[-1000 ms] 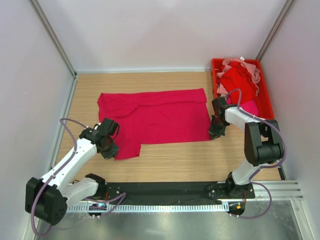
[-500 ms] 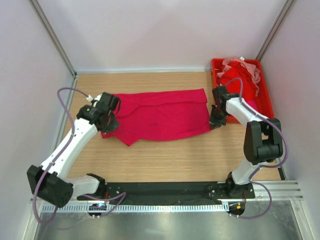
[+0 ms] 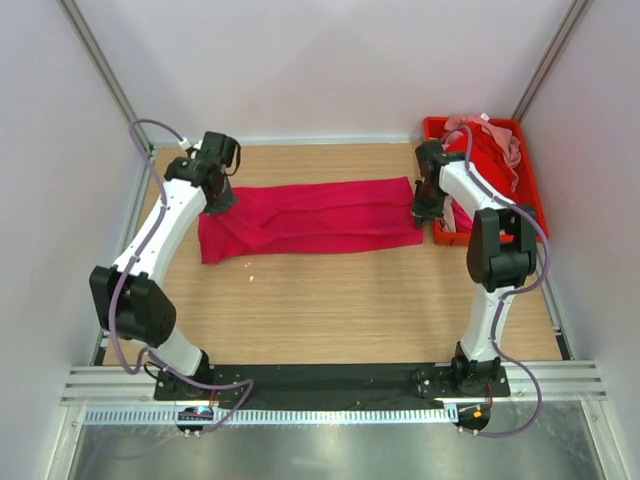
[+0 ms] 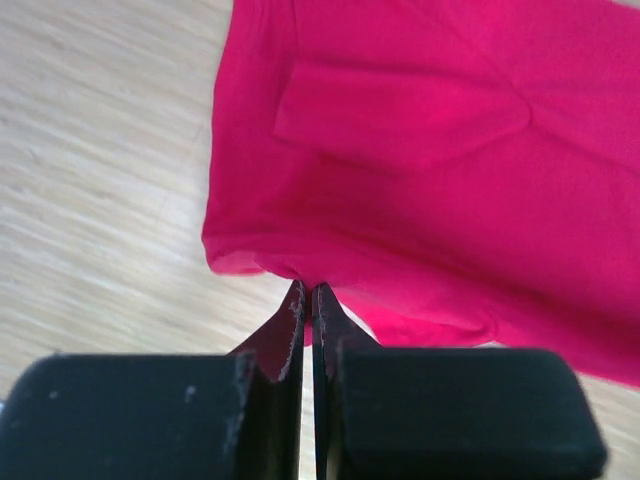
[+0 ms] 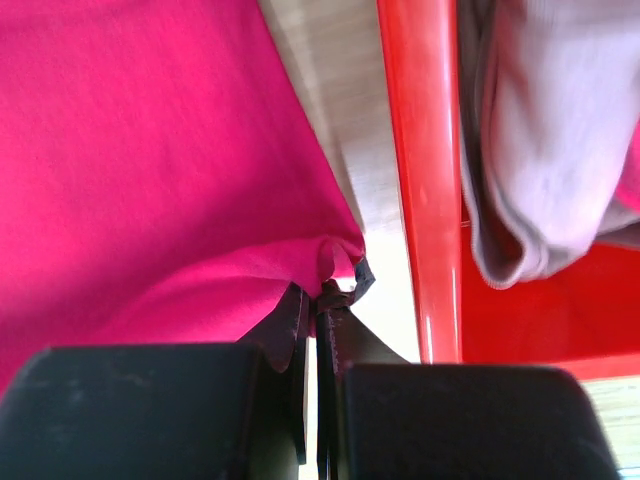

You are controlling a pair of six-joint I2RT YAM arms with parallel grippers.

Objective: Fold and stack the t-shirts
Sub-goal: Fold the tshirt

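Arms [image 3: 160, 235] extended, left gripper [image 4: 308, 292] and right gripper [image 5: 318, 292] pinching ends of crimson t-shirt [image 3: 320, 215].

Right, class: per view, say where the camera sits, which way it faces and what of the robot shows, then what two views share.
Top: above and behind, facing down on the table; left arm and right arm show.
Left wrist: on the left arm, facing the shirt past the shut left gripper.
Right wrist: same on the right arm; right gripper, shirt, bin.
All share the shirt.
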